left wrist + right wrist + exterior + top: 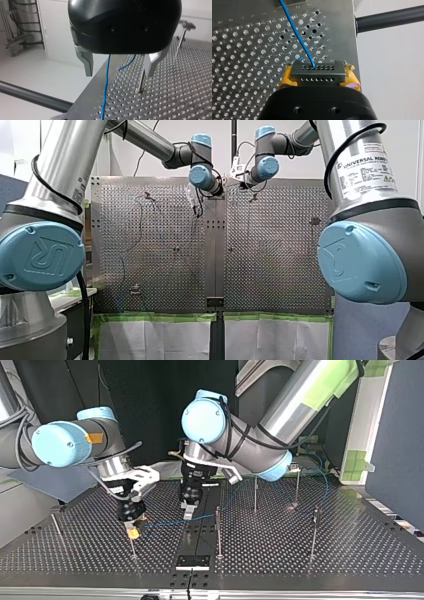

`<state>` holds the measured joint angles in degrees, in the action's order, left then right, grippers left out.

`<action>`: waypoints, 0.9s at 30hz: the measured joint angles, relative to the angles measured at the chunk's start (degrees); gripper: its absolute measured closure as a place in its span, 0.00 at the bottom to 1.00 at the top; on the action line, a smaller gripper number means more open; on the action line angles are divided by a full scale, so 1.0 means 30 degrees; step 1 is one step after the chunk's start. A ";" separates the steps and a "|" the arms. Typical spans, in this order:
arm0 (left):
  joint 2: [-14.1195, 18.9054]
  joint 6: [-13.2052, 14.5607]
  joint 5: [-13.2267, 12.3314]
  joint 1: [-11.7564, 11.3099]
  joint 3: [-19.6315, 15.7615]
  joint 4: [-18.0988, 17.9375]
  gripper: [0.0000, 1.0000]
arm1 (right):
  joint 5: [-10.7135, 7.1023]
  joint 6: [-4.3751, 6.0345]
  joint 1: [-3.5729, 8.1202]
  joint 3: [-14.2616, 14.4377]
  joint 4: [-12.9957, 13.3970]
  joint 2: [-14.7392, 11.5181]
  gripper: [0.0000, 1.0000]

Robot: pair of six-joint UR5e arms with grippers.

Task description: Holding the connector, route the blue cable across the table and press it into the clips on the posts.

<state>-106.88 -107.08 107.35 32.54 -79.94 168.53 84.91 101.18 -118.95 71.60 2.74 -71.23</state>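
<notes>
Blue cable [170,521] leaves connector [318,73], passing a post [218,532].

Cable [106,82] top (perhaps looped) behind pincer [119,73]

The perforated metal surface [350,550] is filling the lower half of the top view, and a small black plate [192,562] is sitting on it at lower centre. In my front view, green tape [155,317] is running along the surface's lower edge, with white sheets [155,340] hanging below it. In my left wrist view a black bar [32,96] is lying past the surface's edge.
</notes>
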 joint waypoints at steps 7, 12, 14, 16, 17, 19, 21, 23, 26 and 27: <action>-0.0983 0.0011 0.0178 -0.0156 0.0880 -0.0435 0.00 | -0.0001 -0.0001 -0.0001 0.0000 0.0003 0.0003 1.00; -0.1892 0.0115 0.0343 -0.0339 0.1687 -0.0161 0.00 | -0.0007 -0.0001 -0.0002 0.0003 0.0003 0.0016 1.00; -0.2288 0.0140 0.0482 -0.0401 0.2088 -0.0124 0.00 | -0.0030 -0.0001 -0.0003 0.0004 0.0001 0.0013 1.00; -0.2526 0.0157 0.0556 -0.0463 0.2428 -0.0072 0.00 | -0.0047 -0.0001 -0.0002 0.0002 0.0000 0.0015 1.00; -0.2621 0.0168 0.0588 -0.0496 0.2609 -0.0004 0.00 | -0.0049 0.0000 -0.0003 0.0003 -0.0001 0.0015 1.00; -0.2699 0.0189 0.0620 -0.0527 0.2787 0.0134 0.00 | -0.0054 -0.0001 -0.0003 0.0005 -0.0001 0.0017 1.00; -0.2738 0.0221 0.0736 -0.0535 0.2874 0.0320 0.00 | -0.0057 0.0000 -0.0002 0.0005 -0.0001 0.0020 1.00; -0.2753 0.0277 0.0991 -0.0513 0.2906 0.0532 0.00 | -0.0058 0.0000 -0.0004 0.0005 -0.0002 0.0020 1.00; -0.2755 0.0385 0.1355 -0.0470 0.2916 0.0780 0.00 | -0.0059 -0.0002 -0.0001 0.0002 -0.0002 0.0021 1.00; -0.2756 0.0406 0.1417 -0.0461 0.2916 0.0817 0.00 | -0.0058 0.0000 -0.0002 0.0003 -0.0001 0.0021 1.00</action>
<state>-115.15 -105.87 111.60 31.16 -71.19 170.99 84.74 101.18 -118.96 71.61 2.74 -71.17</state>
